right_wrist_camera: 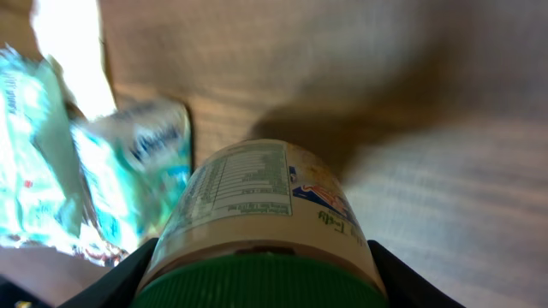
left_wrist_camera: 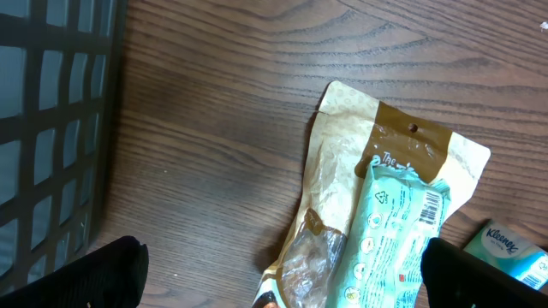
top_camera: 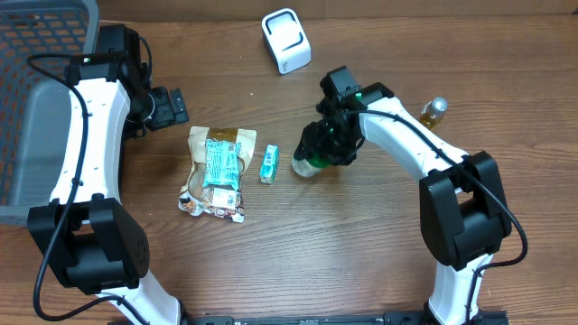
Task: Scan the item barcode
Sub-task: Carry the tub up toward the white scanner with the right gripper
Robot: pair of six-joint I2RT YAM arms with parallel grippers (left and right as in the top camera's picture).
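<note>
Bottle (right_wrist_camera: 265,214) is sitting clamped in your right pincer (top_camera: 318,155); scanner (top_camera: 286,41) is lying back behind its wrist. Left pincer (top_camera: 172,108) is hanging apart.

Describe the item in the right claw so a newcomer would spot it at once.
On the table, find the white scanner at the far edge, then come toward the robot to the right claw. It grips a jar just right of the small tissue pack. Unlike the flat packets nearby, it is round, with a pale label and green lid.
</note>
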